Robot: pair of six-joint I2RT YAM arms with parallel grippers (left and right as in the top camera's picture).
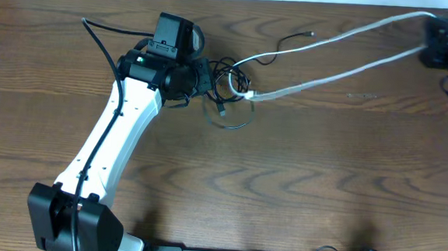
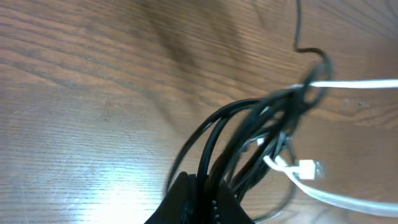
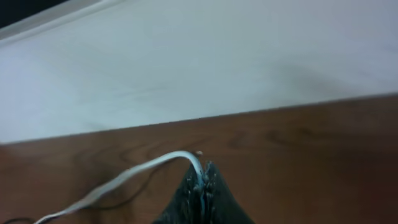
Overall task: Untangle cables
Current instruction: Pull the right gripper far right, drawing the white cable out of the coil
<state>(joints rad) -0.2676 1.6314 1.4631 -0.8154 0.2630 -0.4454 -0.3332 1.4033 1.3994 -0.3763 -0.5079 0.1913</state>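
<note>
overhead: the left arm reaches from the near left edge of the wooden table (image 1: 321, 186) up toward its middle. the left gripper (image 1: 208, 84) sits at a small tangle of black cable (image 1: 219, 100) lying left of the table's centre; from this view alone i cannot tell how its jaws stand. the white cable (image 1: 344, 73) leaves that same tangle as two long strands that run side by side, lifted off the table, to the far right corner. both strands end at the right gripper (image 1: 432, 43). a loose black end trails away toward the far edge of the table.

left wrist: the left gripper (image 2: 202, 193) is closed, pinching several loops of the black cable (image 2: 236, 124) that fan upward from between its fingers. the loops gather into a knot higher in the picture, where the white cable (image 2: 354, 84) crosses them and runs off to the right. a small white plug (image 2: 308, 168) hangs just beside the black loops, with another white strand sweeping below it.

right wrist: the right gripper (image 3: 202, 183) is closed tight on the white cable (image 3: 124, 177), which arches out of the fingertips and drops away to the left above the table. a pale wall fills the upper part of the picture.
</note>
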